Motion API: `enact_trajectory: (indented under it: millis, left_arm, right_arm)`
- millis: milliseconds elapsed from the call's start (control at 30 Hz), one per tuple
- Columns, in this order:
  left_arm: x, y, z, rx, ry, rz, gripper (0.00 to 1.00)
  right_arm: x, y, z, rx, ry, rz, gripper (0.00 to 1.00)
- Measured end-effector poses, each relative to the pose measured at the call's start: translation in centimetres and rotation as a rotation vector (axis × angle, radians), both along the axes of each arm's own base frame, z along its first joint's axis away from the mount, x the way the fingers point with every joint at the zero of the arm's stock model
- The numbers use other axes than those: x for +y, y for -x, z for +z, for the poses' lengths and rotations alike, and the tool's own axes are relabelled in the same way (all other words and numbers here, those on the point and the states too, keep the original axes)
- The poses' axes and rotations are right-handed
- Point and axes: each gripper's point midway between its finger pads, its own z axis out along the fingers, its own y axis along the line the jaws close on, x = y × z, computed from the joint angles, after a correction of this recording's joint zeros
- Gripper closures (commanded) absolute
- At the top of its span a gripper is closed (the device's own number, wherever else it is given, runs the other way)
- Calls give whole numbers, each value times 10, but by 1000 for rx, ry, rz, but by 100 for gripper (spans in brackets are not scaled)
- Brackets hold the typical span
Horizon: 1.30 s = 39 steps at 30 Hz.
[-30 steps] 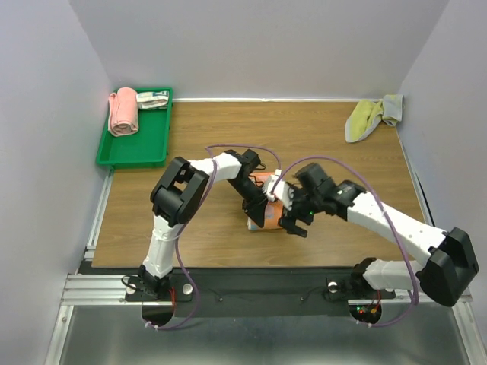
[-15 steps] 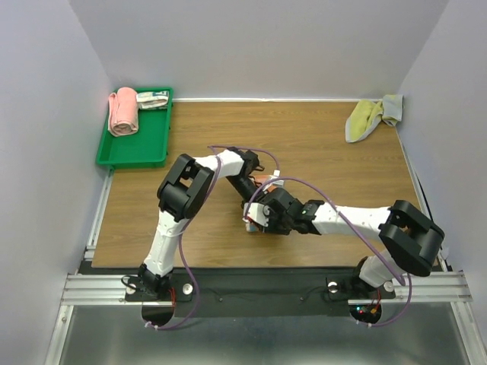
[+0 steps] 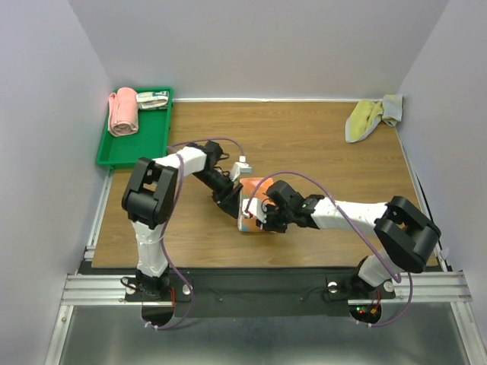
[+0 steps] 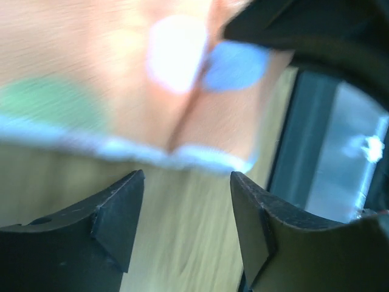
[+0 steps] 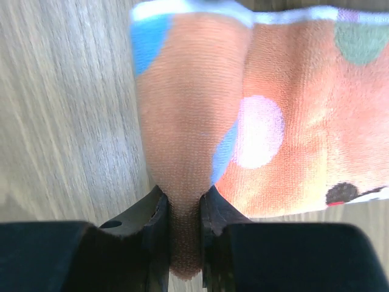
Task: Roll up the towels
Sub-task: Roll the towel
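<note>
An orange towel (image 3: 254, 188) with coloured dots lies partly rolled at the middle of the table. My right gripper (image 3: 262, 217) is shut on a raised fold of it (image 5: 184, 182), pinched between the fingertips in the right wrist view. My left gripper (image 3: 233, 204) sits just left of the towel, open with nothing between its fingers (image 4: 115, 213); the towel's pale-edged border (image 4: 182, 79) is blurred just ahead of them. A rolled pink towel (image 3: 123, 111) lies in the green tray (image 3: 144, 148). A yellow and grey towel (image 3: 369, 115) lies crumpled at the back right.
The green tray stands at the table's back left corner, with a small white and green item (image 3: 153, 99) beside the pink roll. Walls close in the table on the left, back and right. A metal rail (image 3: 251, 285) runs along the near edge.
My left gripper has opened, let go of the orange towel and swung to its left side. My right gripper has moved in and shut on a fold of the towel.
</note>
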Motion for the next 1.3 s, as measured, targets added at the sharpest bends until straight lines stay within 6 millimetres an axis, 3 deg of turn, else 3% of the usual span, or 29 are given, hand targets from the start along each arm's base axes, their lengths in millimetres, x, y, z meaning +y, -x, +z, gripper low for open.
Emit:
enact_trajectory:
  millis: [233,300,333,400,433,533,667,867,1067,1300]
  left_arm:
    - [66,-51,25,-265,-3,266,24]
    - [79,-53,43,-370,-9,321,23]
    - [82,-57,67,-505,6,350,23]
    - [82,-67,87,-641,28,373,20]
    - [84,-66,94,-725,30,385,20]
    - [92,-33,100,-909,20,371,15]
    - [74,15,92,-1058,67,204,10]
    - [55,43,63,-1201,36,-31,9]
    - [35,46,35,-1246,-28,-236,10]
    - [16,43,26,-1314,-32,-340,10]
  right_arm:
    - [12,-11,1,226,-52,-17,99]
    - [16,-13,1,313,-68,-23,99]
    - [19,-14,1,376,-86,-28,99]
    - [20,-13,2,447,-103,-35,100]
    - [22,-13,2,494,-112,-38,99]
    - [26,-13,-1,625,-140,-46,99]
    - [31,-9,-3,783,-167,-46,99]
    - [36,4,-5,962,-173,-42,99]
    - [37,11,-6,1098,-172,-58,99]
    - [35,13,-6,1182,-171,-74,98]
